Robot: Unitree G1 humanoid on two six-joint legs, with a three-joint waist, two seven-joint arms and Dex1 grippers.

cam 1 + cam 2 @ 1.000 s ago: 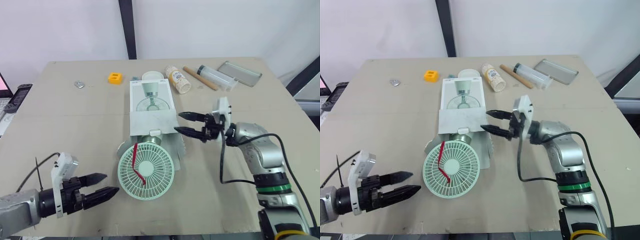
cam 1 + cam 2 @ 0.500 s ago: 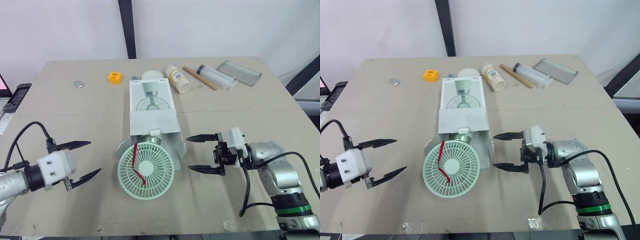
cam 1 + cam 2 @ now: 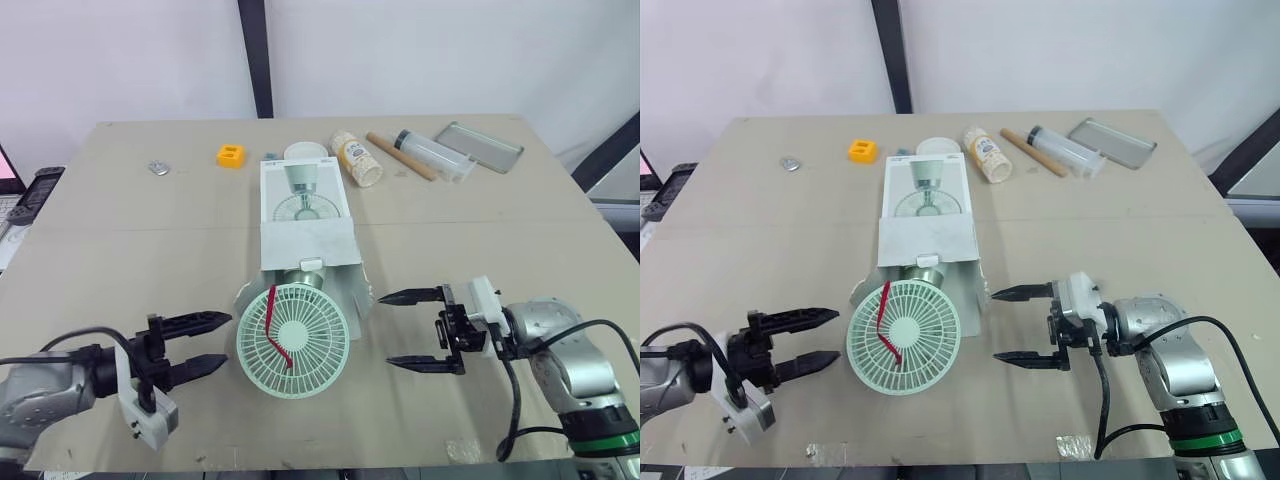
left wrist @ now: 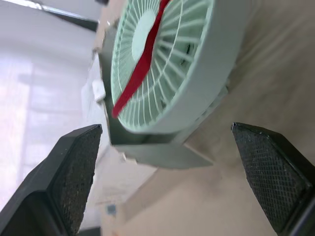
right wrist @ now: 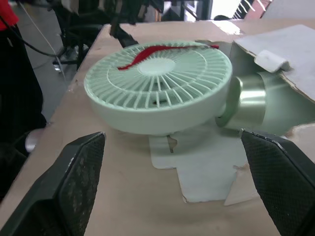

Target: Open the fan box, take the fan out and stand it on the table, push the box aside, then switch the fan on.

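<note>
The white fan box lies flat in the middle of the table, its near flaps open. The pale green fan lies face up with a red ribbon across its grille, its head out of the box and its stem still in the box mouth. My left gripper is open just left of the fan head, fingertips a little short of its rim. My right gripper is open to the right of the fan, apart from it. Both wrist views look at the fan between open fingers.
Along the far edge sit an orange block, a patterned cup, a wooden stick, a clear tube and a metal tray. A small metal piece lies at far left. Torn box flaps lie under the fan.
My left gripper swung in from the left and now points at the fan's left rim. My right gripper dropped slightly nearer the front edge, still open.
</note>
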